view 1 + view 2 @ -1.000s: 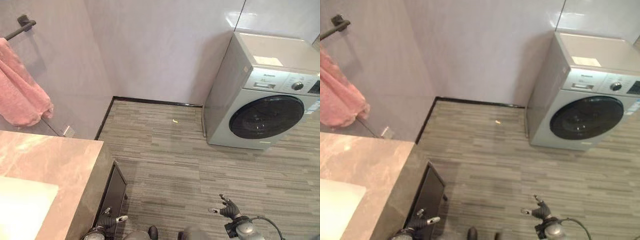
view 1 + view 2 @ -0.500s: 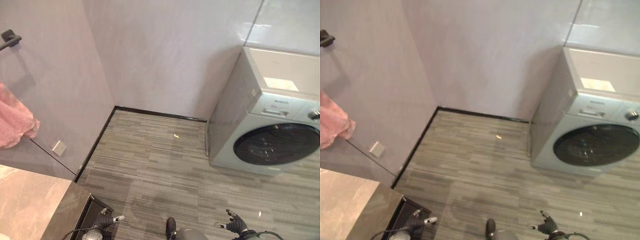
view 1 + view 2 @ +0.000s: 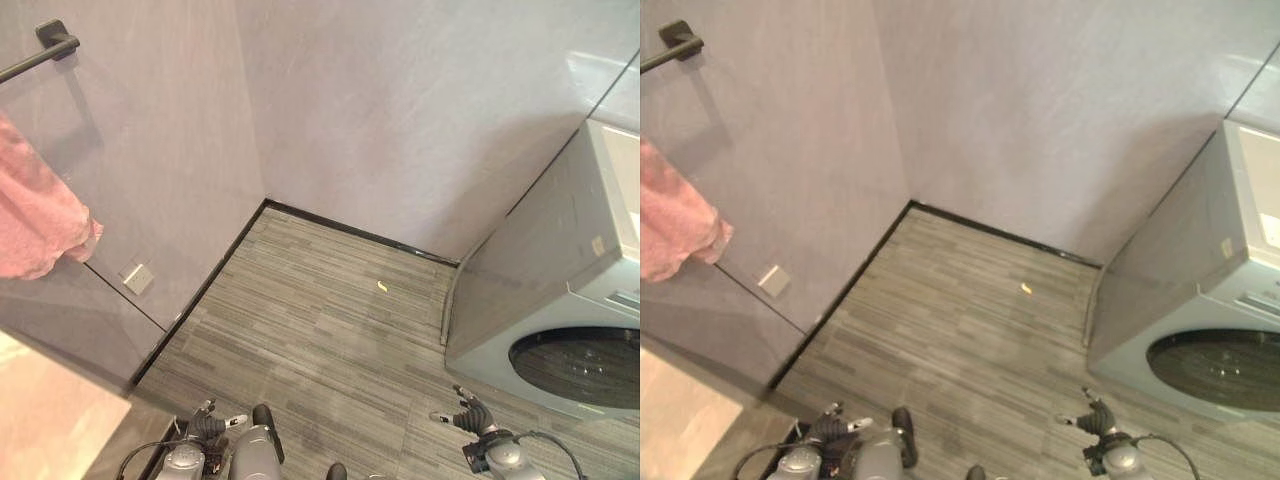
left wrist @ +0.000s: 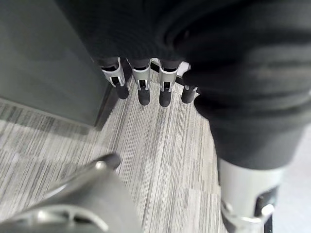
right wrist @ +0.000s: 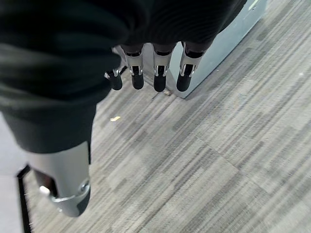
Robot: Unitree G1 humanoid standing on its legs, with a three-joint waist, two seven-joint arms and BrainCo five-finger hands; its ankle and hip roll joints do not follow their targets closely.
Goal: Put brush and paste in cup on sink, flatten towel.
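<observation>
Hanging from a dark wall rail (image 3: pixel 40 50), the pink towel (image 3: pixel 40 215) sits well above and beyond the left hand (image 3: pixel 208 428), far across from the right hand (image 3: pixel 470 416). Both hands are empty, fingers relaxed, over the striped floor (image 3: pixel 330 330).

A pink towel (image 3: pixel 40 215) hangs from a black rail (image 3: pixel 40 55) on a pale lilac-grey wall (image 3: pixel 400 110). The floor (image 3: pixel 330 330) is grey, striped with fine streaks like narrow planks, and edged by a black skirting strip (image 3: pixel 350 228). A small yellow scrap (image 3: pixel 381 288) lies on it. The washing machine (image 3: pixel 560 300) is light grey-blue with a dark round door. The counter (image 3: pixel 45 425) corner is pale pinkish stone. Both hands, left (image 4: pixel 141 82) and right (image 5: pixel 155 73), have silver fingers (image 5: pixel 160 77) with dark tips under black ribbed covers.
</observation>
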